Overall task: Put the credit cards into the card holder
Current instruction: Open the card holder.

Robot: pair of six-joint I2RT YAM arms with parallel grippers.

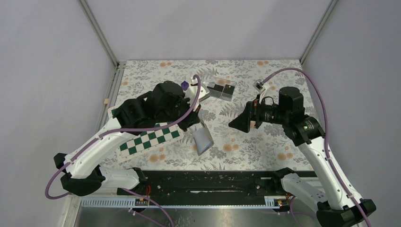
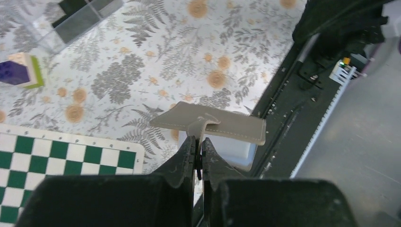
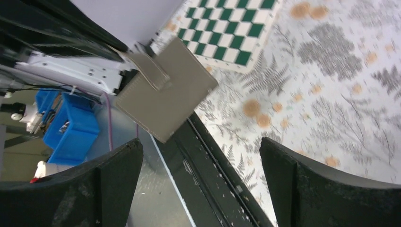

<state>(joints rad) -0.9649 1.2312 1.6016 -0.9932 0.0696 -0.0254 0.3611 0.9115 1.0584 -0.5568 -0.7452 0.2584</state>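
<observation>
The card holder (image 1: 204, 139) is a grey-brown wallet showing pale blue inside. My left gripper (image 1: 197, 119) is shut on its clasp strap, with the cover raised. In the left wrist view the gripper (image 2: 198, 142) pinches the strap and the cover (image 2: 227, 125) stands above the pale blue inside. The right wrist view shows the cover (image 3: 165, 92) from outside. My right gripper (image 1: 238, 124) is open and empty, to the right of the holder and facing it; its jaws (image 3: 199, 144) stand wide apart. Black credit cards (image 1: 229, 90) lie in a clear plastic box at the back, also seen in the left wrist view (image 2: 78, 7).
A green and white checkerboard (image 1: 146, 140) lies left of the holder under my left arm. A purple cube (image 1: 185, 85) on a small block sits near the clear box (image 1: 218, 90). The black rail (image 1: 213, 182) runs along the table's near edge.
</observation>
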